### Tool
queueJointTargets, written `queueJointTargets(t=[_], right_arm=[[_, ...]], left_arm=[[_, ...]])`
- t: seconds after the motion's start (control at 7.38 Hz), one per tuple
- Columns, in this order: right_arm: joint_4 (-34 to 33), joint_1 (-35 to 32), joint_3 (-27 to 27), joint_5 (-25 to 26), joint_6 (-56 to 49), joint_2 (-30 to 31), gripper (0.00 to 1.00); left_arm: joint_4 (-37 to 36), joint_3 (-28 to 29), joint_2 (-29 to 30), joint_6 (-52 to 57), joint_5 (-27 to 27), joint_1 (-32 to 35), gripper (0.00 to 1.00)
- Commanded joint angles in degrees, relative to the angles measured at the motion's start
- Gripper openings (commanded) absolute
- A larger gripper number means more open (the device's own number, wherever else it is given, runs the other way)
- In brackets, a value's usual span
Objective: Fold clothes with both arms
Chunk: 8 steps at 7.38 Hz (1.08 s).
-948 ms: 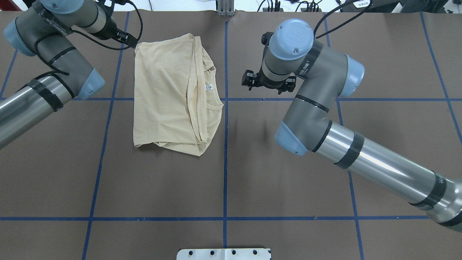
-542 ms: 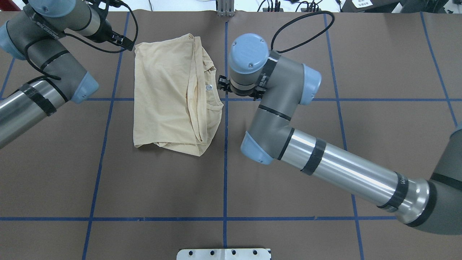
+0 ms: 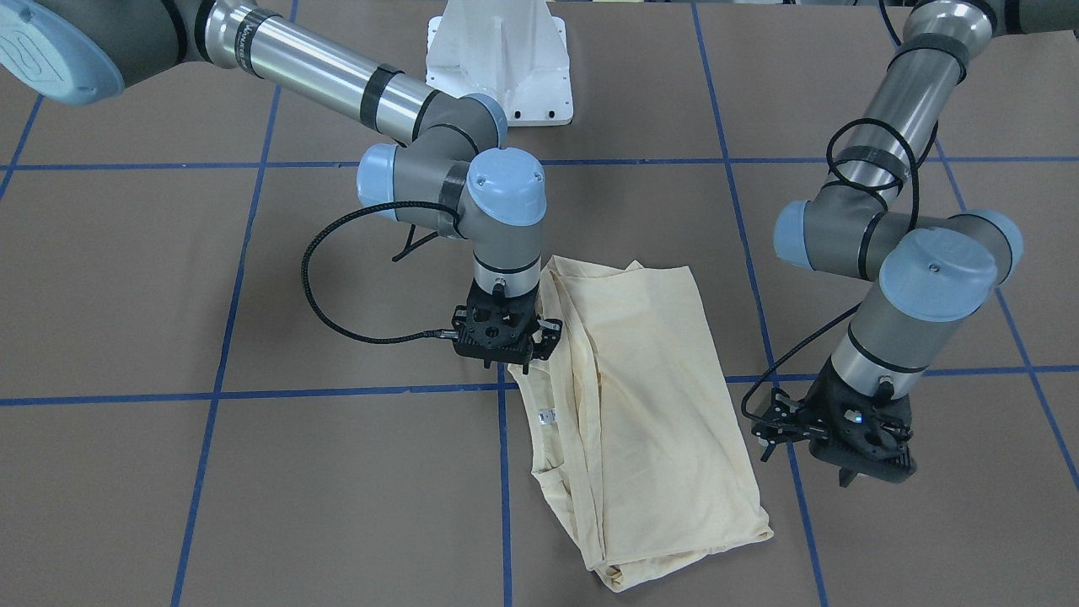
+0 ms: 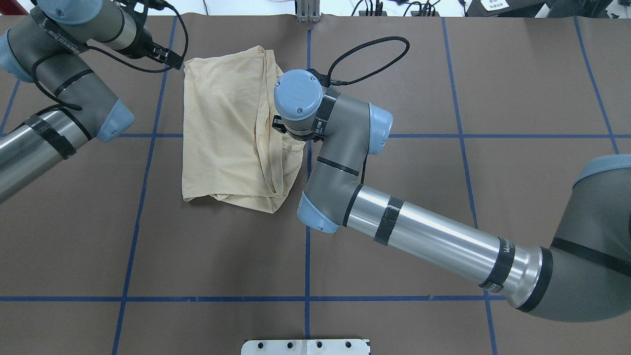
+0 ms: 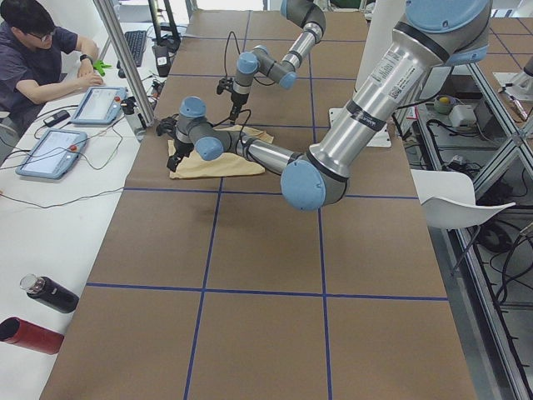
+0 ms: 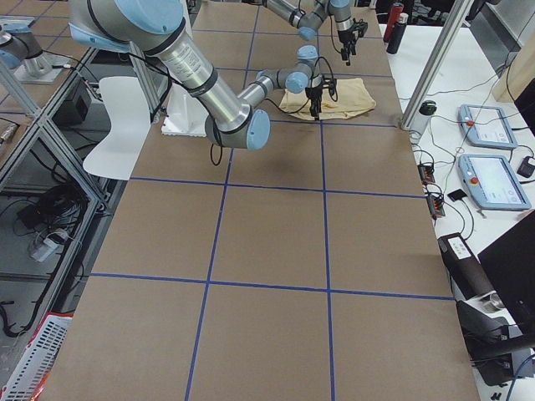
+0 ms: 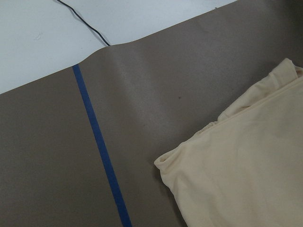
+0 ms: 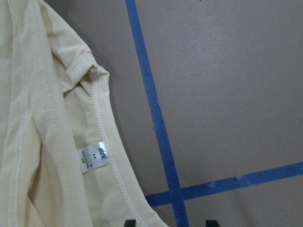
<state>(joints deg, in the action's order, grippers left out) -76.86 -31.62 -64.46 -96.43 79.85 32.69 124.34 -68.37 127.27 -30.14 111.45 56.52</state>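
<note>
The pale cream-yellow shirt (image 3: 657, 405) lies folded on the brown table, its collar edge on the centre tape line; it also shows in the overhead view (image 4: 222, 128). Its white neck tag (image 8: 92, 157) shows in the right wrist view. My right gripper (image 3: 504, 364) hangs just over the collar edge, open, its two fingertips (image 8: 130, 222) apart and empty. The right wrist (image 4: 298, 101) hides it from overhead. My left gripper (image 3: 847, 472) hovers beside the shirt's far corner (image 7: 163, 163), off the cloth. It is open.
The white pedestal base (image 3: 497, 59) stands at the robot's side of the table. Blue tape lines (image 4: 308, 236) cross the brown cover. An operator (image 5: 33, 50) with tablets sits past the far edge. Two bottles (image 5: 37, 312) stand there too.
My right arm has swung left from right of the centre line to over the shirt's collar, covering the neck tag from overhead. The left arm drew back slightly. The shirt has not moved.
</note>
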Motion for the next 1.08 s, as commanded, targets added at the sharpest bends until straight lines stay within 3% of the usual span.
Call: queueJointTargets(t=[0.0, 0.54, 0.68, 0.81, 0.95], right_arm=[[0.13, 0.86, 0.47, 0.63, -0.13, -0.09, 0.53], [0.22, 2.35, 1.18, 2.65, -0.04, -0.26, 0.52], [0.22, 2.35, 1.35, 2.65, -0.04, -0.35, 0.38], [0.22, 2.53, 1.44, 2.74, -0.04, -0.35, 0.33], [0.22, 2.53, 1.44, 2.74, -0.04, -0.61, 0.17]], left_arm=[[-0.06, -0.09, 0.0, 0.0, 0.0, -0.01, 1.0], [-0.06, -1.14, -0.88, 0.0, 0.0, -0.01, 1.0], [-0.15, -1.41, -0.97, 0.0, 0.0, -0.01, 1.0], [-0.15, -1.41, -1.23, 0.0, 0.0, -0.01, 1.0], [-0.15, -1.41, -1.15, 0.0, 0.0, -0.01, 1.0]])
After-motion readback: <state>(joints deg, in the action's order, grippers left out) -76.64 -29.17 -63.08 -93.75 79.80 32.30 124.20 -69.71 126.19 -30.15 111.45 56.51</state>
